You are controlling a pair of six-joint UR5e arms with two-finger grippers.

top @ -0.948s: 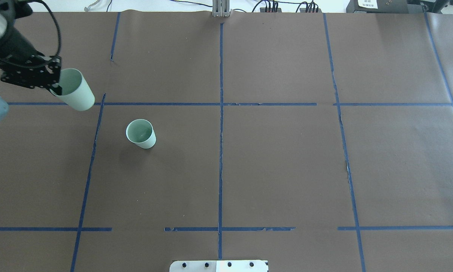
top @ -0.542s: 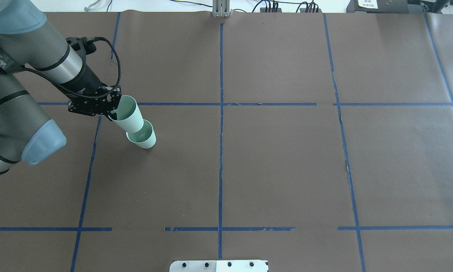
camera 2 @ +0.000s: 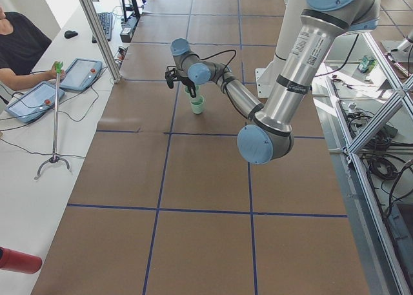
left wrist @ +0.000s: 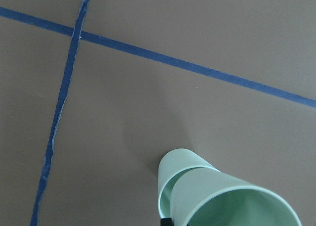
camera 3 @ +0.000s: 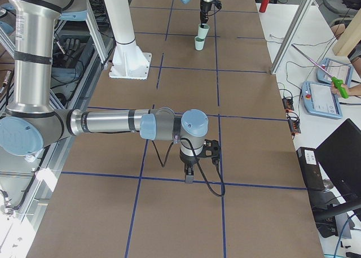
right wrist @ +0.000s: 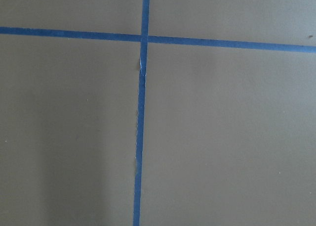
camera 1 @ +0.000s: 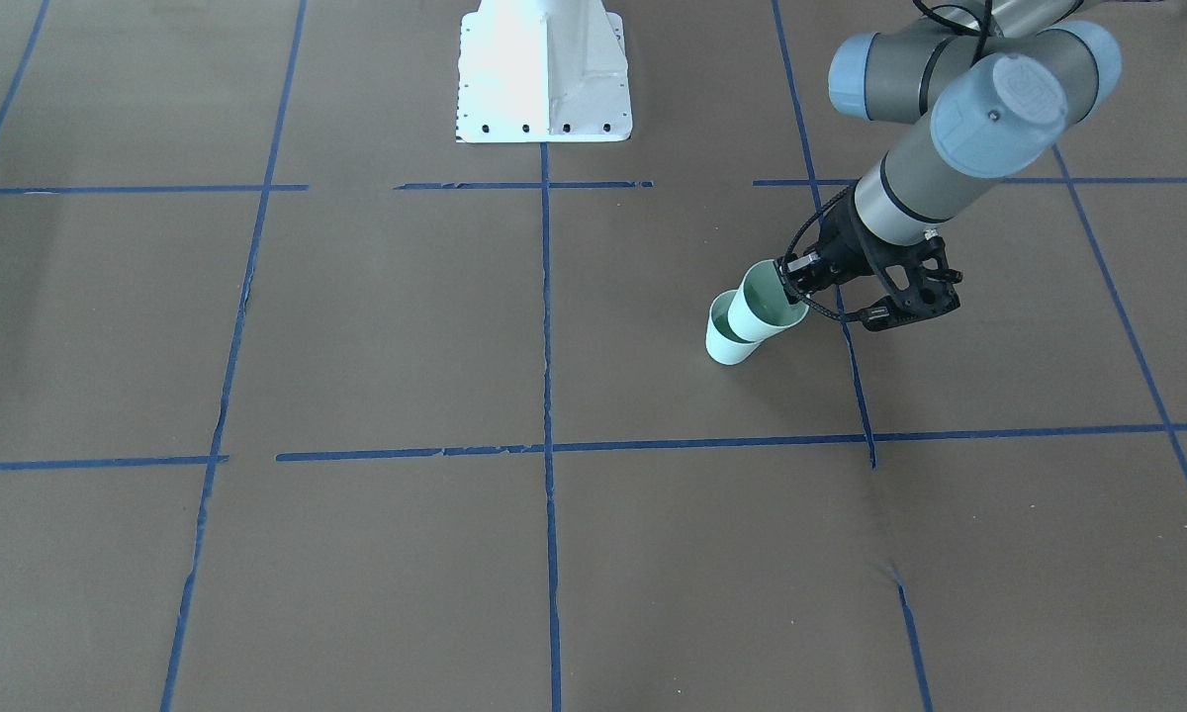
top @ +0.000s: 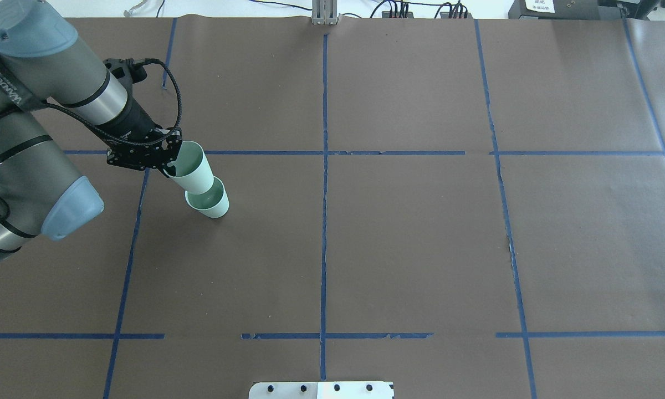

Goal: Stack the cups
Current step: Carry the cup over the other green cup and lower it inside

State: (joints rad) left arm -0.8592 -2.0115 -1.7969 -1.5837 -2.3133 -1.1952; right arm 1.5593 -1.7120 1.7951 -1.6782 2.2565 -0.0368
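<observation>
Worktop [top: 421, 249]: flat, covered in matte brown paper, ruled into squares by blue tape lines [top: 324, 221] that are frayed in places. White metal base plate [camera 1: 544, 69] with bolt holes at the robot's edge.

Standing cup [top: 215, 206]: pale mint, smooth, tapered, round-rimmed; upright on the paper near a tape line, in the robot's left half.

Held cup [top: 194, 169]: same make, tilted, its base above the standing cup's mouth, not yet in it.

Left claw [top: 169, 159]: clamped on the held cup's rim.

Right claw [camera 3: 189, 176]: low over bare paper, well apart from the cups; whether its fingers are apart or together, cannot tell.
</observation>
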